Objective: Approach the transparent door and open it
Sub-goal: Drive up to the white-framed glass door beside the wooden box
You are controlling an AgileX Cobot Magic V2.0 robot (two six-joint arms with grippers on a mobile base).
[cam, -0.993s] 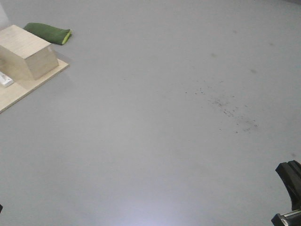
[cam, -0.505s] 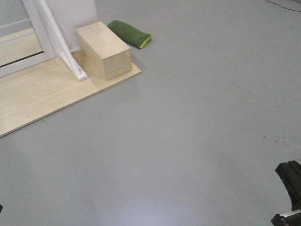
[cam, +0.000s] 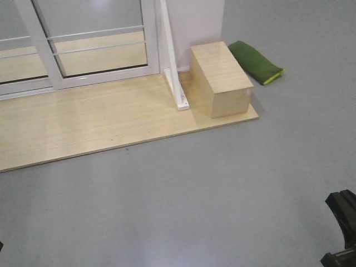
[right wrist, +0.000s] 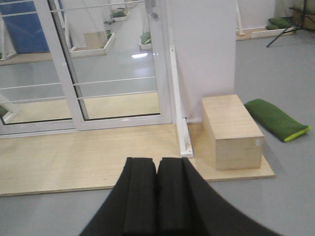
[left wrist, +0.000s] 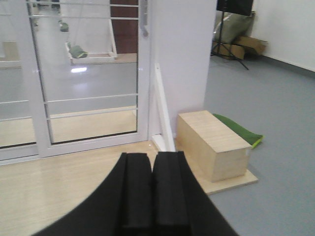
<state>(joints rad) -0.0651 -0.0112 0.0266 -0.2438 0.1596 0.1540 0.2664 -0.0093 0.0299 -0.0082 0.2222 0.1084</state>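
The transparent door [left wrist: 91, 73] is a tall glass panel in a white frame with thin paired horizontal bars. Its silver-grey handle [left wrist: 144, 27] sits by the right stile. The door also shows in the right wrist view [right wrist: 118, 64] with the handle [right wrist: 153, 10] at the top edge, and its lower part shows in the front view [cam: 97, 44]. It stands closed, a floor's stretch ahead of me. My left gripper [left wrist: 152, 156] is shut and empty. My right gripper [right wrist: 157, 161] is shut and empty.
A wooden platform [cam: 83, 122] lies before the doors. A wooden box [cam: 219, 80] stands on its right end beside a white slanted post [cam: 173, 67] and a white wall panel [cam: 194, 28]. A green cushion [cam: 256, 62] lies on the grey floor. A second glass panel [cam: 14, 50] stands left.
The front view has swung left: the doors and platform have come into view, and the box and cushion have shifted from the left of the frame to the upper right.
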